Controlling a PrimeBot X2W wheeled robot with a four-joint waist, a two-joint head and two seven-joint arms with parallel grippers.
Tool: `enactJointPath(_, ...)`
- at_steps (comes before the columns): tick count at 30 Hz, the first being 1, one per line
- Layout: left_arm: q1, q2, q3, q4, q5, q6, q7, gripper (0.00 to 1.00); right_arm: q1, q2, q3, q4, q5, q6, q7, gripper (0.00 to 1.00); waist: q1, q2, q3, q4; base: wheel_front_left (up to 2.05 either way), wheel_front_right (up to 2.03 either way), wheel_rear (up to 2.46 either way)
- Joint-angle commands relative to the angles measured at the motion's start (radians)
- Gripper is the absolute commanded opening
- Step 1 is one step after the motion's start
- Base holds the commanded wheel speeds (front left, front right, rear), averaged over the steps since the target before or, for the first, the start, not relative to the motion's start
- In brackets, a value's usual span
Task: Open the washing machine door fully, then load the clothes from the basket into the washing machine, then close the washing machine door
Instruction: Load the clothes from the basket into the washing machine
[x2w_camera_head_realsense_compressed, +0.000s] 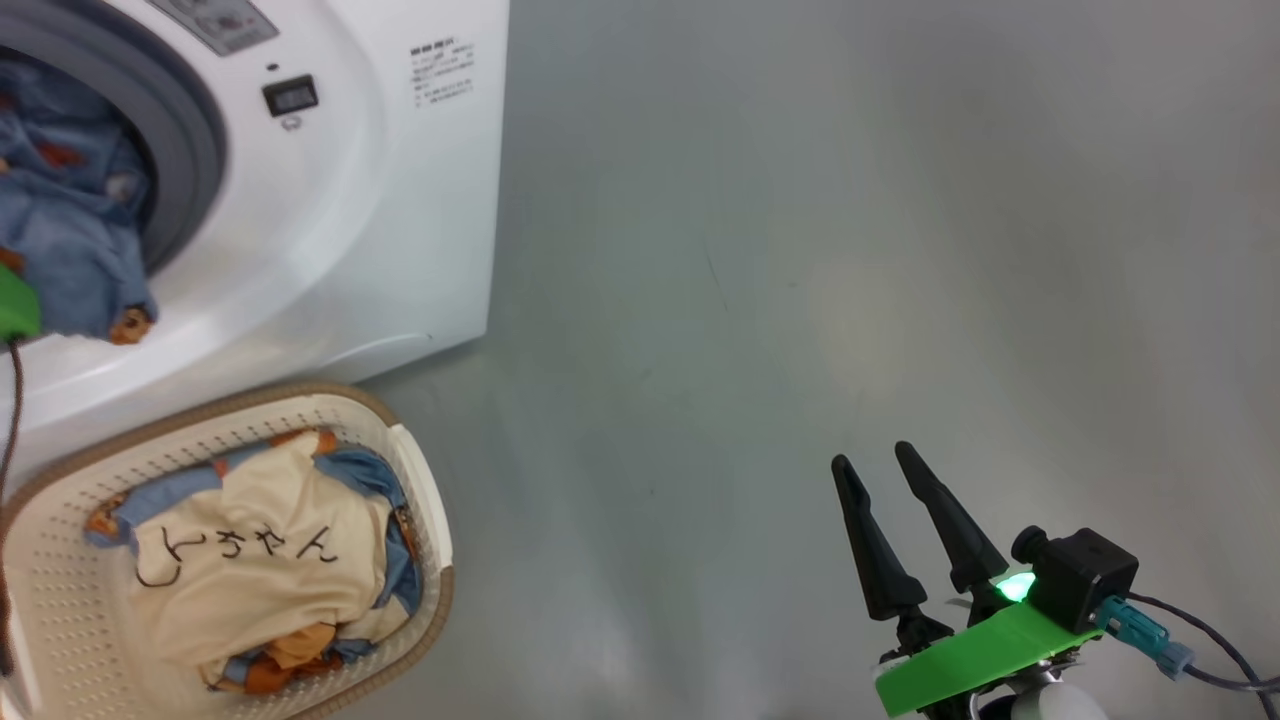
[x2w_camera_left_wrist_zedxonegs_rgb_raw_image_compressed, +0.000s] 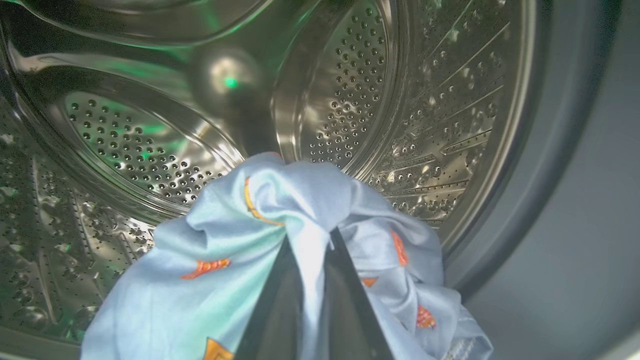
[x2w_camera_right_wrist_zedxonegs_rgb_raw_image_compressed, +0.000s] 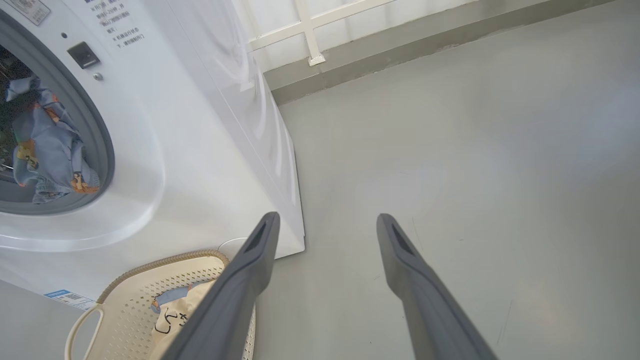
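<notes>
The white washing machine (x2w_camera_head_realsense_compressed: 330, 200) stands at the upper left; its door is out of view. My left gripper (x2w_camera_left_wrist_zedxonegs_rgb_raw_image_compressed: 310, 240) is shut on a light blue bear-print garment (x2w_camera_left_wrist_zedxonegs_rgb_raw_image_compressed: 240, 250), holding it in the mouth of the steel drum (x2w_camera_left_wrist_zedxonegs_rgb_raw_image_compressed: 150, 140). From the head view this garment (x2w_camera_head_realsense_compressed: 70, 240) hangs over the grey gasket (x2w_camera_head_realsense_compressed: 190, 150). The basket (x2w_camera_head_realsense_compressed: 425, 520) on the floor below holds a cream garment with black letters (x2w_camera_head_realsense_compressed: 250, 560) over more blue fabric. My right gripper (x2w_camera_head_realsense_compressed: 872, 458) stands open over bare floor at the lower right, nothing between its fingers.
Grey floor (x2w_camera_head_realsense_compressed: 850, 250) stretches to the right of the machine. A wall base and a white frame (x2w_camera_right_wrist_zedxonegs_rgb_raw_image_compressed: 310, 35) run behind it. A cable (x2w_camera_head_realsense_compressed: 1210, 640) trails from my right wrist.
</notes>
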Motion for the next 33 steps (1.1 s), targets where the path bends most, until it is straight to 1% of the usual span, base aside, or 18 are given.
enactJointPath(1, -0.040, 0.060, 0.018, -0.008, 0.009, 0.011, -0.007, 0.00, -0.016, -0.004, 0.030, -0.026, 0.002, 0.002, -0.012, 1.00, 0.0000, 0.0000, 0.047, -0.021, 0.00, 0.00, 0.00)
enactJointPath(4, -0.097, 0.071, 0.016, 0.031, 0.014, 0.021, -0.009, 0.00, -0.029, -0.004, 0.039, -0.027, 0.001, 0.002, -0.012, 1.00, 0.0000, 0.0000, 0.081, -0.025, 0.00, 0.00, 0.00)
enactJointPath(9, -0.192, 0.094, 0.002, 0.095, 0.029, 0.023, -0.011, 0.00, -0.043, -0.004, 0.044, -0.026, -0.002, 0.002, -0.012, 1.00, 0.0000, 0.0000, 0.129, -0.022, 0.00, 0.00, 0.00)
enactJointPath(11, -0.232, 0.098, -0.001, 0.115, 0.032, 0.030, -0.011, 0.00, -0.047, -0.004, 0.044, -0.025, -0.003, 0.002, -0.012, 1.00, 0.0000, 0.0000, 0.143, -0.017, 0.00, 0.00, 0.00)
enactJointPath(17, -0.329, 0.111, 0.000, 0.129, 0.043, 0.058, -0.012, 0.00, -0.052, -0.004, 0.051, -0.026, -0.013, 0.002, -0.012, 1.00, 0.0000, 0.0000, 0.177, -0.002, 0.00, 0.00, 0.00)
enactJointPath(26, -0.422, 0.123, -0.027, 0.135, 0.072, 0.068, -0.012, 0.00, -0.047, -0.004, 0.040, -0.030, -0.042, 0.002, -0.012, 1.00, 0.0000, 0.0000, 0.217, 0.019, 0.00, 0.00, 0.00)
enactJointPath(33, -0.486, 0.127, -0.035, 0.150, 0.078, 0.075, -0.012, 0.00, -0.047, -0.004, 0.041, -0.040, -0.057, 0.002, -0.012, 1.00, 0.0000, 0.0000, 0.253, 0.021, 0.00, 0.00, 0.00)
